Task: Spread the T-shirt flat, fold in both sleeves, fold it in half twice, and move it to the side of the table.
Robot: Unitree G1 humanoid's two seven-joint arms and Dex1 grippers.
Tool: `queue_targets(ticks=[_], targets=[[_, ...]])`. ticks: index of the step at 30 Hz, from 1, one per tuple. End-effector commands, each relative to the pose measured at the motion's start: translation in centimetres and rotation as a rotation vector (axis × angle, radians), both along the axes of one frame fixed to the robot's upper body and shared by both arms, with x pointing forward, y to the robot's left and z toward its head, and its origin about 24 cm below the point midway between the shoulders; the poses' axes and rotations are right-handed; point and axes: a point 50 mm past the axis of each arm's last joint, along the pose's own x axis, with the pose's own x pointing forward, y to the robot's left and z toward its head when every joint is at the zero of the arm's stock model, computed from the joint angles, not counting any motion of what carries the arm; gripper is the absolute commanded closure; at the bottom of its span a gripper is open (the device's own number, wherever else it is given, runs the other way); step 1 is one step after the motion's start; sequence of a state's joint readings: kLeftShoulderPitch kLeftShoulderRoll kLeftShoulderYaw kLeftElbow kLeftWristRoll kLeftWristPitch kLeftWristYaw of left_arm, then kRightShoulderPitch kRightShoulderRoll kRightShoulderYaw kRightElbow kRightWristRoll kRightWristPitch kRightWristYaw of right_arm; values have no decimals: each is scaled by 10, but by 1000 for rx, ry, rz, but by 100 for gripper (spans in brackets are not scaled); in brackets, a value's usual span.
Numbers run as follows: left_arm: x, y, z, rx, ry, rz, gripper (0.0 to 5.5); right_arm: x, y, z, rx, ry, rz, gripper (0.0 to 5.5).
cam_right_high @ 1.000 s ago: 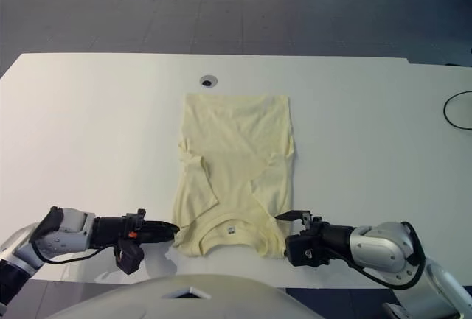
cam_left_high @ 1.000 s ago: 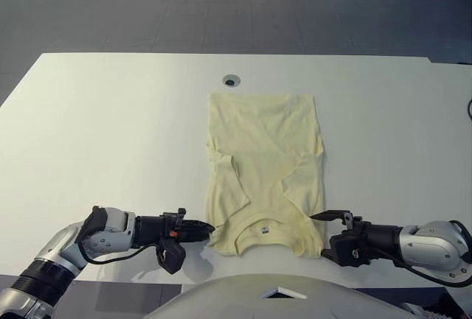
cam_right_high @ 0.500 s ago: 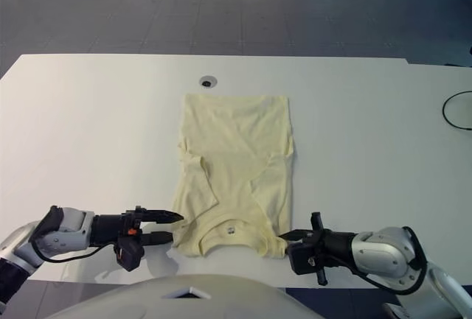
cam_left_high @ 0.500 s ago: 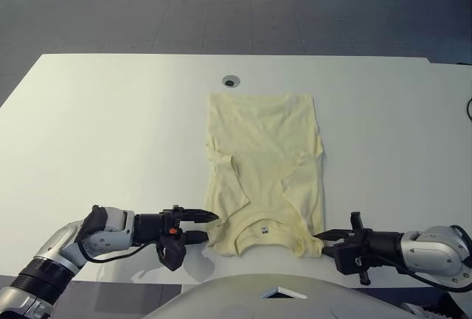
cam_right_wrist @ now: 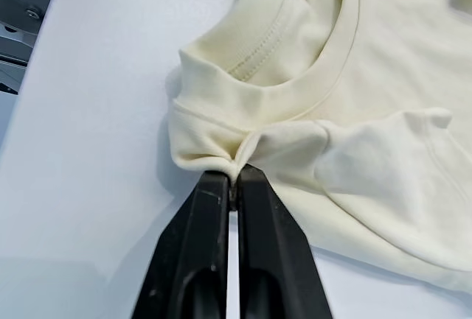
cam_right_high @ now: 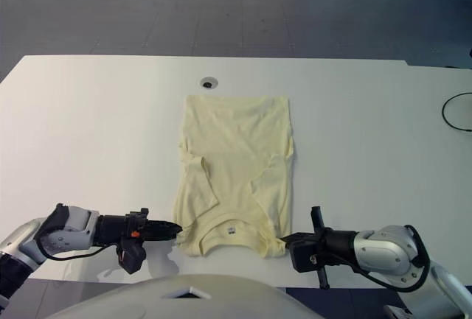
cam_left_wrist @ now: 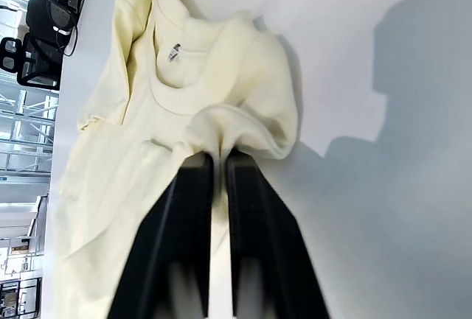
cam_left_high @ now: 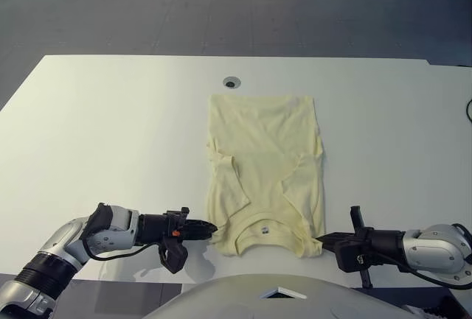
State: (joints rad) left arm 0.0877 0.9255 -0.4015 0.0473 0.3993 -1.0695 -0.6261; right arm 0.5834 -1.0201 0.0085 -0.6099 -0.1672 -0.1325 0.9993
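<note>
On table (cam_left_high: 110, 127), left claw (cam_left_high: 212, 228), right claw (cam_left_high: 321, 240) have closed on T-shirt (cam_left_high: 265, 149)

I saw a small round port (cam_left_high: 231, 82) near the surface's (cam_left_high: 110, 127) far edge, and a black cable (cam_right_high: 445, 110) looping at its right edge.

Wide table (cam_left_high: 110, 127) surface either side of T-shirt (cam_left_high: 265, 157): room for me to pass. Small grommet hole (cam_left_high: 231, 82) just past its far hem. Black cable (cam_right_high: 444, 113) loops at my far right table edge, well apart from T-shirt.
</note>
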Motion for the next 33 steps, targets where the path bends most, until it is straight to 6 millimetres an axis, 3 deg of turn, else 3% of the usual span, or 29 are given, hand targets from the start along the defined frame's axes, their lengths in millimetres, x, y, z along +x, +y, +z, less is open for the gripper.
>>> queue_targets(ticks=[1,10,19,33], targets=[[-7,7,-18,126,69,4,547,2,-2,3,8,-11,-9,550],[-4,12,-1,64,115,59,547,10,-4,19,133,4,-25,550],[1,18,36,-6,238,155,547,24,-15,37,224,40,-62,550],[-15,20,68,4,470,176,547,7,-18,60,377,300,-10,550]])
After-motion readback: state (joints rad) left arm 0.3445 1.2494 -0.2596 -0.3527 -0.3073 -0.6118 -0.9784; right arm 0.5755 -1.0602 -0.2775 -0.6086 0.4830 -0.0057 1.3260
